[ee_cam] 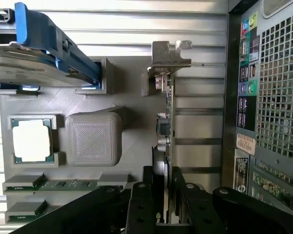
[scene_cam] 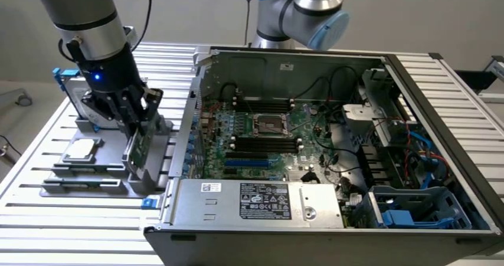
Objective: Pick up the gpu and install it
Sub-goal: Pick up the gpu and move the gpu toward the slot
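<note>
Gripper (ee_cam: 162, 197) fingers are pressed in on the gpu (ee_cam: 162, 141), pinching it across both faces, nr the end opp. its metal bracket (ee_cam: 170, 58). Card stands upright on edge in the gray holder tray (ee_cam: 132, 161), just beside the PC case (ee_cam: 273, 97), not inside it. Can't tell if it's clear of its slot.

Prob. light, stiff & thin but fragile. Best held on the flat faces w/ modest force, keeping off the connector edge & small parts, no twisting.

Further off in the same tray: cpu (ee_cam: 33, 141), then hard drive (ee_cam: 44, 53) w/ blue rails.
</note>
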`<state>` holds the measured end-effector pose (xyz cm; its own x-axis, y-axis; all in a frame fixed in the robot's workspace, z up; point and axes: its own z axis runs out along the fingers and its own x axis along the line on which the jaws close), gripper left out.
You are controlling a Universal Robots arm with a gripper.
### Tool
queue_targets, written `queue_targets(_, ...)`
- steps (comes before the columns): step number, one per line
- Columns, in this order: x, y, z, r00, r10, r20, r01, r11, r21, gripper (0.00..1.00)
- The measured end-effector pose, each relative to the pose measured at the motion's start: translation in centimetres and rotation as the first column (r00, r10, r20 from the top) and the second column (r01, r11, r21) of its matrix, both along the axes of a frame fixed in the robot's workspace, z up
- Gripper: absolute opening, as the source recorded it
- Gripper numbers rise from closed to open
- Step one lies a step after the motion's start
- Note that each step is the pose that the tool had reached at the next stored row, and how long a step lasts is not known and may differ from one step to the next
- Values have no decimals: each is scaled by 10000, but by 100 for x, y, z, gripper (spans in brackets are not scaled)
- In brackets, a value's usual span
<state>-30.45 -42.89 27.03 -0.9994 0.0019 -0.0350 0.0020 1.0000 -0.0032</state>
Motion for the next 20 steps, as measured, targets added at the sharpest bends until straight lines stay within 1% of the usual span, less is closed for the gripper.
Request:
queue_targets(4, 0, 0, 151, 10000, 1, -2, -1, 10000, 11, 26)
queue_targets(7, 0, -15, 253, 10000, 1, -1, -1, 10000, 52, 26)
queue_targets(9, 0, -21, 335, 10000, 0, 0, 0, 10000, 69, 26)
queue_targets(13, 8, -30, 514, 10000, 1, -2, -1, 10000, 75, 26)
queue_targets(16, 41, -35, 652, 10000, 1, -3, -1, 10000, 75, 26)
queue_targets(20, 142, -44, 833, 10000, 0, -20, 0, 10000, 76, 26)
